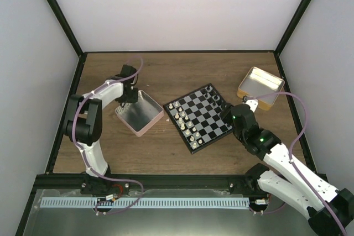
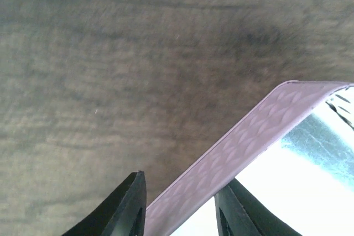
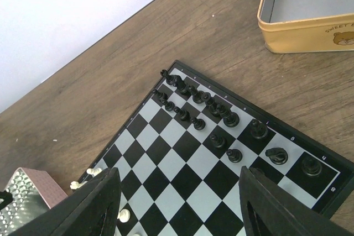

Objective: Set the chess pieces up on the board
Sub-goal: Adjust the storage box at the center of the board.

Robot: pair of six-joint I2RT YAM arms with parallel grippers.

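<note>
The right tool (image 3: 178, 173) hangs low over the board (image 3: 160, 150) with its two fingers spread wide and nothing between them. Of the two arms it is plainly the nearer to the work. From this tool the black pieces (image 3: 213, 106) lie ahead and a little to the right. They stand upright in two loose lines running along the board's far edge, slanting from ahead-left to near-right. The white pieces (image 3: 125, 214) sit close in on its left, at the board's near-left edge (only a few show past the finger). The left tool (image 2: 182, 179) is well away from the board, its fingers set on either side of the pink tin (image 2: 249, 131) wall. I cannot tell whether they pinch the wall or merely straddle it. The yellow tin (image 3: 301, 26) stands ahead and to the right of the right tool, apart from the board. The desk (image 3: 110, 81) is flat brown wood grain, closed in by plain white walls. A reach to either colour looks unobstructed for the right arm, though the pieces stand close together and are very small.
</note>
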